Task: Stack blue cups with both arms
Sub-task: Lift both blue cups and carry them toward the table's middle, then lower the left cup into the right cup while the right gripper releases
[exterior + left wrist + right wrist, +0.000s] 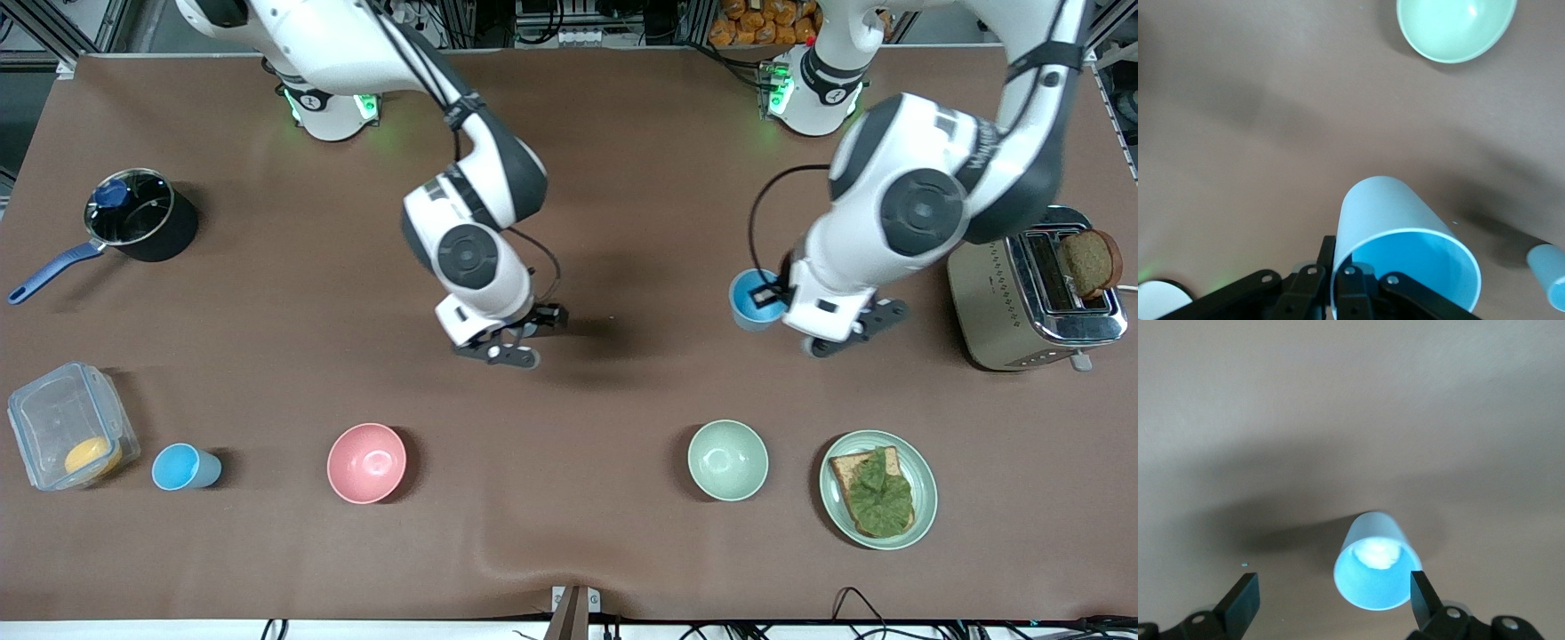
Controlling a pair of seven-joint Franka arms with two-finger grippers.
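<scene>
The left pincer [772,300] grips a cup [754,300] by its rim above the tabletop [622,222] beside the toaster [1031,293], while the right pincer [1331,597] hangs wide open at mid-table; a second cup [182,467] stands beside the pink bowl [366,462], likely next to be grasped.

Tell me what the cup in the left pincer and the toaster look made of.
The blue cup held in the left pincer looks like plastic: thin, even wall, matte outside, with a soft sheen inside. The toaster looks like metal, probably steel: a dull brushed side and a shiny chrome-like top that reflects light.
</scene>
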